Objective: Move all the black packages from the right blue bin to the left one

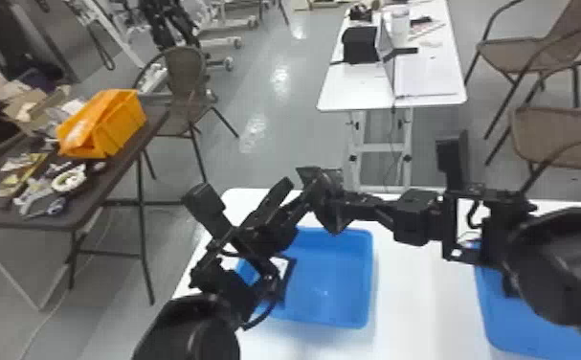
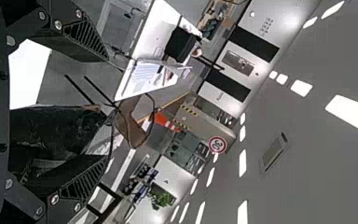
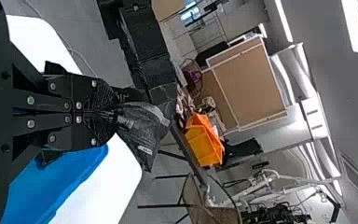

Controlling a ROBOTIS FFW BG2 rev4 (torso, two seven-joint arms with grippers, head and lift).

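The black package (image 3: 142,130) is up off the white table (image 1: 413,287), between our two arms; in the head view it shows just beyond the far rim of the left blue bin (image 1: 327,282). We have it pinched by one end, so its loose body juts ahead of the fingertips. That looks deliberate: we judge this to be a pass from one arm to the other, with the free part offered to the receiving side, since the left arm sits nearer the bin we want to fill.

Our right gripper (image 3: 107,113) has its fingers together, clamped on the package's near end. Our left gripper (image 2: 103,109) has its fingers well apart, with a dark, crinkled shape between them that we take for the package; whether either finger touches it, we can't tell. The right blue bin (image 1: 528,311) lies below the right arm, partly hidden by it.
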